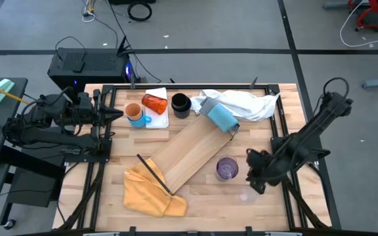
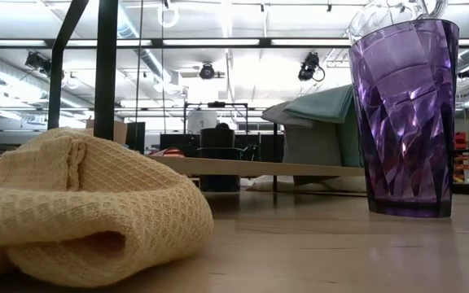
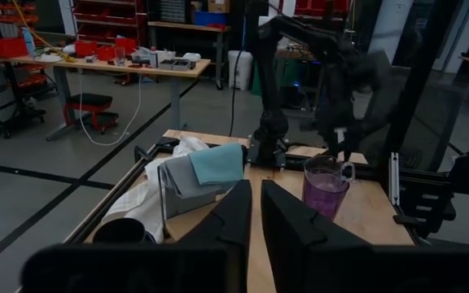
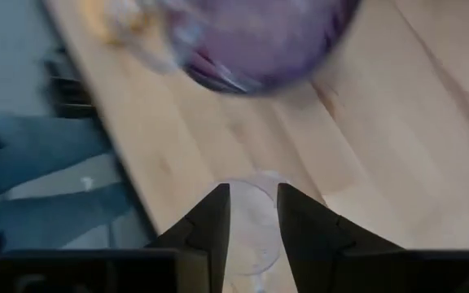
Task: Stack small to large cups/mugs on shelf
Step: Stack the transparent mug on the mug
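Observation:
A translucent purple cup (image 1: 226,168) stands upright on the table beside the pale wood shelf (image 1: 189,154), with a clear handled mug (image 2: 389,15) sitting inside its rim. My right gripper (image 4: 253,213) hangs open just right of and above that cup, with nothing between its fingers. An orange cup (image 1: 133,110) sits in a blue mug (image 1: 138,120). The red-orange tumbler (image 1: 155,101) lies on its side on a white pad. A black mug (image 1: 180,103) stands behind the shelf. My left gripper (image 3: 256,203) waits shut at the table's left edge.
A yellow cloth (image 1: 151,193) lies under the shelf's near end with a black stick (image 1: 153,174) across it. Folded pale-blue and grey cloths and a white cloth (image 1: 241,103) sit at the back. A faint clear round thing (image 4: 255,224) lies on the table below my right gripper.

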